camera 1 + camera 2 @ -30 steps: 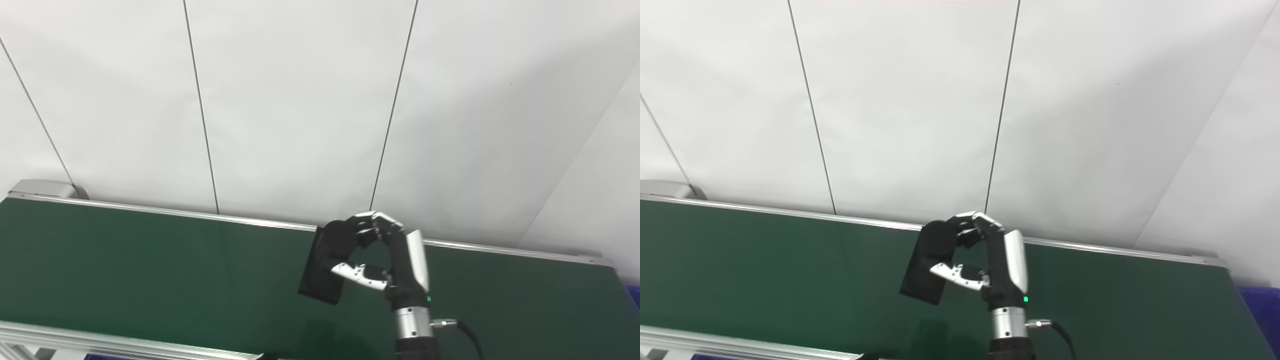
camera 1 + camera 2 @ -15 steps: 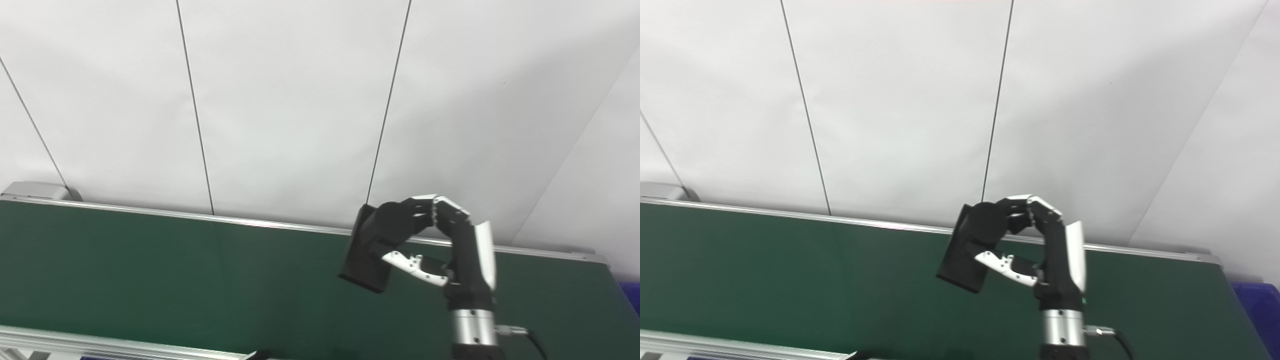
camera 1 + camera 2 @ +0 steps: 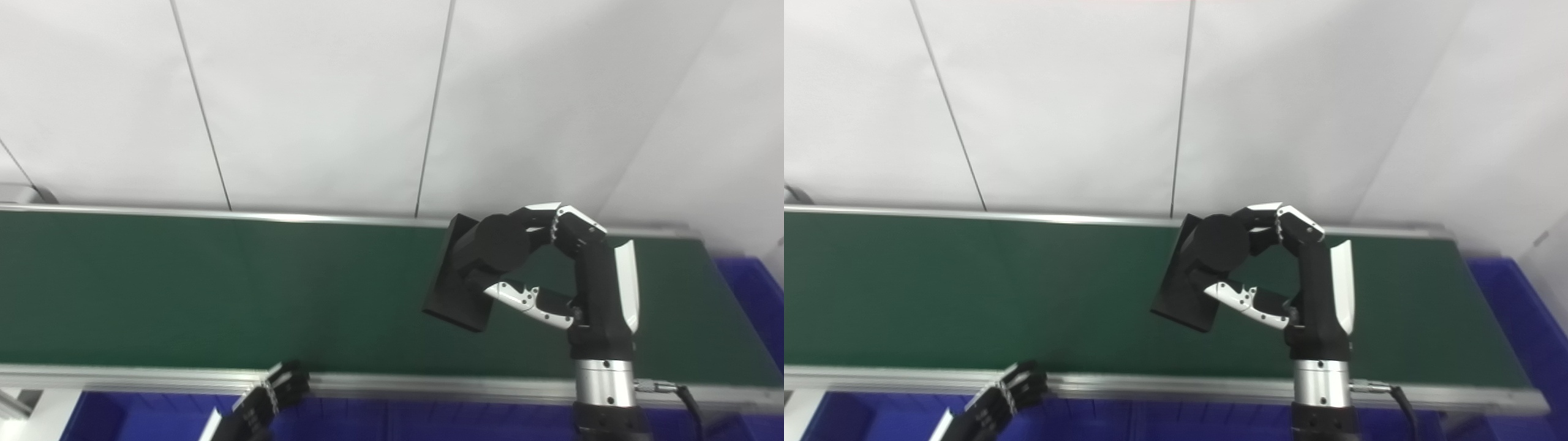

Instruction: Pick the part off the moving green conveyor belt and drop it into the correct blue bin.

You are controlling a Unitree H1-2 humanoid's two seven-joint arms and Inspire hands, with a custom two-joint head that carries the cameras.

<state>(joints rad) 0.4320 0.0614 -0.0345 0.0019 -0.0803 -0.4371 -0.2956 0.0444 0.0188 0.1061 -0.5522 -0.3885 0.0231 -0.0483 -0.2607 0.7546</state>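
Note:
My right hand [image 3: 576,275] is shut on a flat black rectangular part [image 3: 456,294] and holds it tilted, above the right half of the green conveyor belt [image 3: 184,288]. Fingers press its top and the thumb its lower face. The same part shows in the right eye view [image 3: 1182,294]. My left hand [image 3: 263,404] shows only as dark fingers at the bottom edge, by the belt's near rail; it holds nothing that I can see, and whether it is open is unclear.
A blue bin [image 3: 750,294] stands past the belt's right end. More blue bin [image 3: 380,422] lies below the near metal rail [image 3: 429,384]. A white panelled wall rises behind the belt.
The right hand has carried the part to the right. The camera has tilted down, bringing the near rail, blue bins and left hand into view.

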